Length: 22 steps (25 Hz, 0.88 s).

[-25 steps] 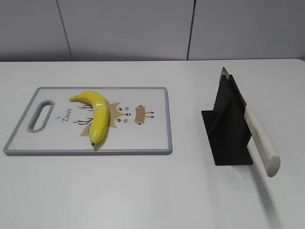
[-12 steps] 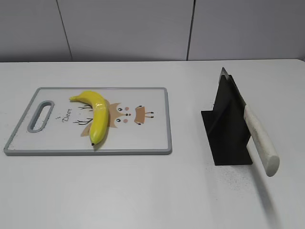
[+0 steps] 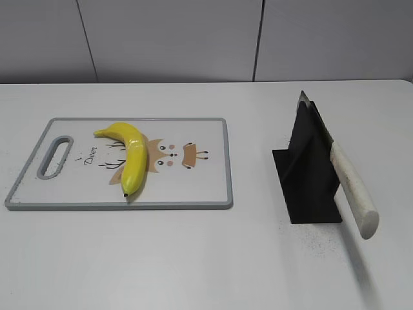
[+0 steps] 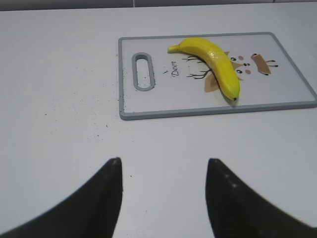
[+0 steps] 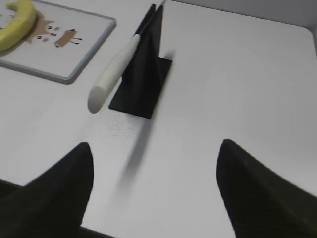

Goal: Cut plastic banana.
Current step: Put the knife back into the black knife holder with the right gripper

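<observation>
- A white worktop [image 3: 206, 258] fills the scene, with a grey wall behind it at the far edge.
- On the left part of the worktop lies a white cutting board [image 3: 206, 187] with a grey rim, a slotted handle at its left end and a cartoon deer printed in the middle beside the word "Deer".
- The plastic banana [image 3: 131, 157] lies flat on the cutting board, left of centre, over part of the deer picture. It is bright yellow and glossy. Its stem points to the far left and its small dark tip points toward the near edge of the board.
- On the right part of the worktop, well apart from the board, stands a black knife stand [image 3: 310, 177].
- A knife [image 3: 352, 187] with a white handle rests in the stand, blade tip up at the far end and handle sloping down past the stand's near right side.
- The left gripper [image 4: 161, 198] hovers over bare worktop near the board's handle end, its jaws apart and holding nothing.
- The right gripper [image 5: 153, 191] hovers over bare worktop near the knife handle, its jaws spread wide and holding nothing.
- Neither gripper appears in the exterior view.
</observation>
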### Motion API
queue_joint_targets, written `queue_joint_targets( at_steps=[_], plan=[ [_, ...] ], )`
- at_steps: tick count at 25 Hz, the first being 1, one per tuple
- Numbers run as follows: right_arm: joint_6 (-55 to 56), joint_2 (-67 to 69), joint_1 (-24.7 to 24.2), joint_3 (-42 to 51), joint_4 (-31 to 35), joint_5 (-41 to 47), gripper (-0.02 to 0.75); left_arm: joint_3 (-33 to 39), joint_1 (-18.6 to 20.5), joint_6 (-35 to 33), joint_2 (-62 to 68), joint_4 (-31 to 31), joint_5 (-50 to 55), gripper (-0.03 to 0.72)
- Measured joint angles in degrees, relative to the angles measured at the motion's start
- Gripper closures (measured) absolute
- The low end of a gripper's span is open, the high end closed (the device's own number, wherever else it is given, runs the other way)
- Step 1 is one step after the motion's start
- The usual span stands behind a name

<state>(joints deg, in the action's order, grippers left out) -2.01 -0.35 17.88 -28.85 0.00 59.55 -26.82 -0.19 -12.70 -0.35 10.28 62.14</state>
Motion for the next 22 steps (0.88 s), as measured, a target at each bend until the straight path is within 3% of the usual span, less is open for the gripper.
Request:
queue_joint_targets(
  at_steps=[4, 8, 22],
  plan=[
    [0.0, 0.0, -6.7, 0.0, 0.0, 0.0, 0.152, 0.0, 0.0, 0.0, 0.0, 0.0, 0.0, 0.162],
    [0.0, 0.0, -9.8, 0.0, 0.0, 0.0, 0.152, 0.0, 0.0, 0.0, 0.0, 0.0, 0.0, 0.162],
    [-0.1, 0.0, -10.1, 0.0, 0.0, 0.0, 0.152, 0.0, 0.0, 0.0, 0.0, 0.0, 0.0, 0.162]
  ],
)
